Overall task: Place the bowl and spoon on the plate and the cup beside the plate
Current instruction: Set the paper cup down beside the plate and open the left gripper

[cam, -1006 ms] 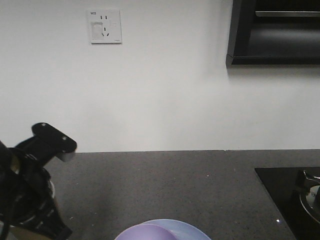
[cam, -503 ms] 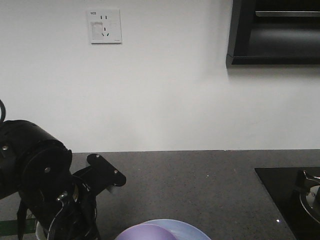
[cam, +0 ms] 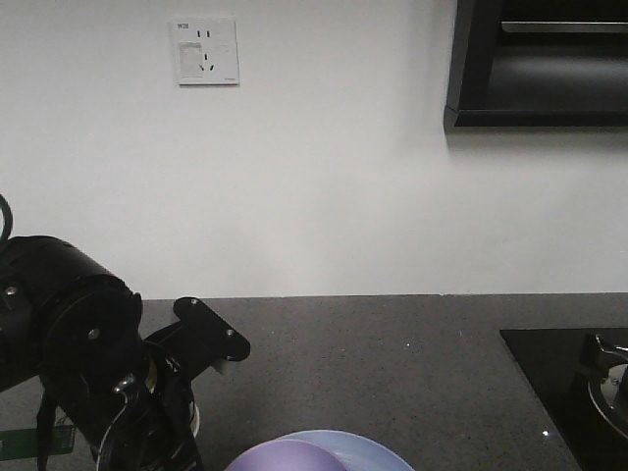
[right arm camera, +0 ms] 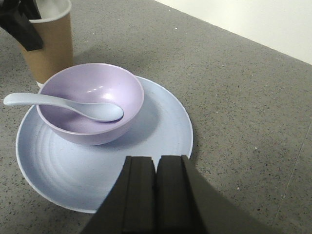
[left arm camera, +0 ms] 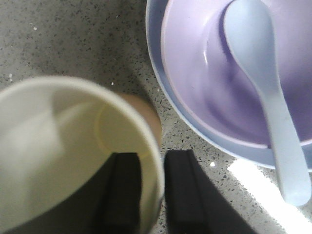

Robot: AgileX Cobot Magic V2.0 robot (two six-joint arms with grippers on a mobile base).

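Front-facing view took in the room from my side: far left, the black left arm (cam: 83,363) bulked low over the dark speckled desk (cam: 392,373), and just right of it the lavender bowl (cam: 287,457) and the pale blue plate (cam: 368,449) peeped over the bottom edge. Further right, a black hob (cam: 569,392) sat at the desk's end, with a white wall socket (cam: 205,51) up on the wall behind.

From the left wrist, the cup (left arm camera: 63,146) filled the left side, cream inside, its rolled rim pinched between the two dark fingers of the left gripper (left arm camera: 151,187), one finger inside the wall and one outside. Right of the cup, very close but whether touching I could not tell, lay the plate's rim, with the bowl on it and the spoon (left arm camera: 265,92) resting in the bowl, handle out over the edge.

From the right wrist, the brown cup stood upright on the desk at the far left, just beside the plate. The bowl sat left of the plate's middle, the spoon's scoop inside it and handle pointing left. Below, the right gripper (right arm camera: 156,195) hung over the plate's near rim, its fingers pressed together, holding nothing.
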